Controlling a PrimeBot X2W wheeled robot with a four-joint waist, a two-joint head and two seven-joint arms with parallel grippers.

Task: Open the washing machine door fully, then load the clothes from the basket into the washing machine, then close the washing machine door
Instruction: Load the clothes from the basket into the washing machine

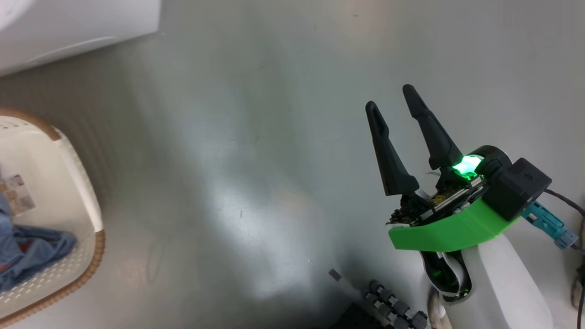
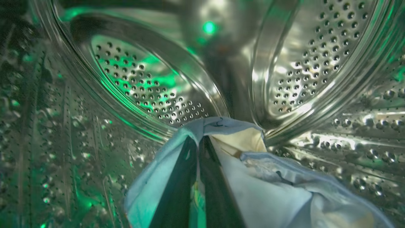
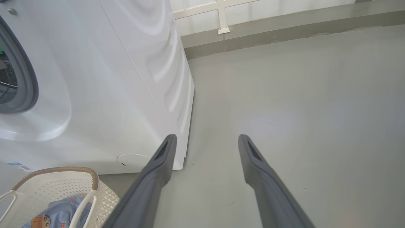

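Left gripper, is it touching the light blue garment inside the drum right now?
Touching. The left wrist view shows the left gripper shut inside the steel drum, with the light blue garment draped over and pressed against both fingers.

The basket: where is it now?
The basket stands on the floor at the head view's left edge, in front of the washing machine, with blue clothes inside.

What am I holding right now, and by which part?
The left fingers pinch a fold of the light blue garment inside the drum. The right fingers are open and empty.
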